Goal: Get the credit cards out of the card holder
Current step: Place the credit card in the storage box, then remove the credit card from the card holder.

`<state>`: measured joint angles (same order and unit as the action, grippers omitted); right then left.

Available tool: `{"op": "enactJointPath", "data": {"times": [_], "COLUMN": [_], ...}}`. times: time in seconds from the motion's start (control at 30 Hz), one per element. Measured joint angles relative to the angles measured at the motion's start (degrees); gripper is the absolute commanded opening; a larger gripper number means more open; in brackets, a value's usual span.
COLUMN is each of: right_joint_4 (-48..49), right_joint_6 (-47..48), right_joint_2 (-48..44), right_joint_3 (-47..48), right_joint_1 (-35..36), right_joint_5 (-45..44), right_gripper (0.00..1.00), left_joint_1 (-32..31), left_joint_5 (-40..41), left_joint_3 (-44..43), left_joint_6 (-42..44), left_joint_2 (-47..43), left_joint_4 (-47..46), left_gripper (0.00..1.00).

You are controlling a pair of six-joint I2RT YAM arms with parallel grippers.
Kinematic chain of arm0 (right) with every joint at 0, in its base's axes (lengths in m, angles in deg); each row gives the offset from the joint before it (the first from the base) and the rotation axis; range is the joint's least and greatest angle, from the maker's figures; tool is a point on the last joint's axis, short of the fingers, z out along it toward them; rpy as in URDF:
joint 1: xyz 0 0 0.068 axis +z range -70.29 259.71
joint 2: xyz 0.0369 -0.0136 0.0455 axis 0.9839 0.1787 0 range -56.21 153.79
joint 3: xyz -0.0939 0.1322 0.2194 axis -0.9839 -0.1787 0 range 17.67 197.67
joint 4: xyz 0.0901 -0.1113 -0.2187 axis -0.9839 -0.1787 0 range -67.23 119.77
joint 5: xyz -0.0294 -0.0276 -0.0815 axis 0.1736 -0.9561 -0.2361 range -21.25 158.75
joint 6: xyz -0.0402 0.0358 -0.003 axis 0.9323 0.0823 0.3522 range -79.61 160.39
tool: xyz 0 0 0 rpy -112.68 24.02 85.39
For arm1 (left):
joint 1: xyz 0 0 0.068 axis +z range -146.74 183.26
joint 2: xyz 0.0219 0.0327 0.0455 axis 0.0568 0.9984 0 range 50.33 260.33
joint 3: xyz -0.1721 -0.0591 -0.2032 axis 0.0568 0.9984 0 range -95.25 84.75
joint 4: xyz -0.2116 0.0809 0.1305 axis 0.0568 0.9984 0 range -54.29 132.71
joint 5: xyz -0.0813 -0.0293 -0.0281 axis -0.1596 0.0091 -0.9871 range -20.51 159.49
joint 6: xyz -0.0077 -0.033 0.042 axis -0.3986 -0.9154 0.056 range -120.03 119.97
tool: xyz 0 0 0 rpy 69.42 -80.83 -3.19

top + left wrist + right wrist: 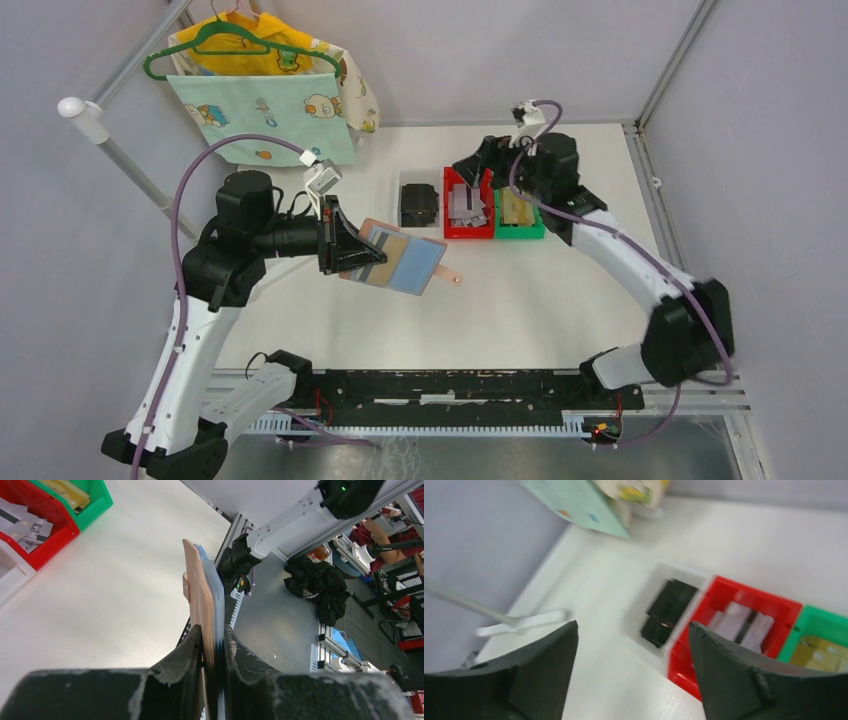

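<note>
My left gripper [345, 250] is shut on the card holder [405, 262] and holds it open above the table, its blue-grey inside facing up and its narrow tab pointing right. In the left wrist view my left gripper [213, 632] pinches the holder [200, 590] edge-on, tan outside on the left, bluish sleeves on the right. Pale grey credit cards [466, 205] lie in the red bin [468, 233]. My right gripper [478, 160] hovers over that bin's far left end. In the right wrist view my right gripper [631, 630] is open and empty, with the cards [736, 622] below it.
A white bin with a black blocky item [418, 203] stands left of the red bin. A green bin [520, 235] with golden-tan items stands right of it. Children's clothes on a green hanger [260, 70] hang at the back left from a rail.
</note>
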<state>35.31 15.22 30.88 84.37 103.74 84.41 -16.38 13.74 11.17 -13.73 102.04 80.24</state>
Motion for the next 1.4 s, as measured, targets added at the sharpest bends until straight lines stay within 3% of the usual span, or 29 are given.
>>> {"op": "enactJointPath", "data": {"times": [0.07, 0.3, 0.63, 0.73, 1.0, 1.17, 1.33, 1.4], "right_joint_4": [6.25, 26.25, 26.53, 26.53, 27.69, 30.32, 36.72, 37.83], "right_joint_6": [-3.41, -16.65, -16.00, -15.37, -15.87, -17.35, -19.89, -20.48], "right_joint_2": [-10.51, -28.63, -29.51, -28.92, -23.89, -22.69, -24.13, -24.46], "right_joint_3": [-5.66, -20.33, -21.51, -21.77, -21.90, -22.43, -25.73, -26.53], "right_joint_1": [0.20, 4.33, 16.94, 19.04, 25.20, 28.26, 29.14, 29.31], "right_joint_5": [5.09, 16.83, 20.41, 20.46, 20.33, 20.31, 20.24, 20.02], "right_gripper": [0.96, 0.98, 0.98, 0.93, 0.53, 0.22, 0.04, 0.00], "left_joint_1": [0.02, 0.02, 0.02, 0.00, 0.00, 0.02, 0.00, -0.11], "left_joint_5": [-0.09, -1.33, -4.72, -5.68, -7.96, -9.55, -12.33, -12.92], "left_joint_3": [-0.22, -0.83, -1.70, -2.23, -2.80, -3.34, -3.41, -3.41], "left_joint_6": [1.29, 5.92, 8.55, 8.68, 8.74, 8.74, 8.72, 8.72], "left_joint_2": [0.17, 0.50, 1.22, 1.22, 1.73, 2.36, 3.13, 3.45], "left_joint_4": [0.35, 2.56, 4.15, 4.70, 5.66, 6.36, 6.36, 6.40], "left_gripper": [0.02, 0.02, 0.02, 0.02, 0.02, 0.02, 0.02, 0.11]}}
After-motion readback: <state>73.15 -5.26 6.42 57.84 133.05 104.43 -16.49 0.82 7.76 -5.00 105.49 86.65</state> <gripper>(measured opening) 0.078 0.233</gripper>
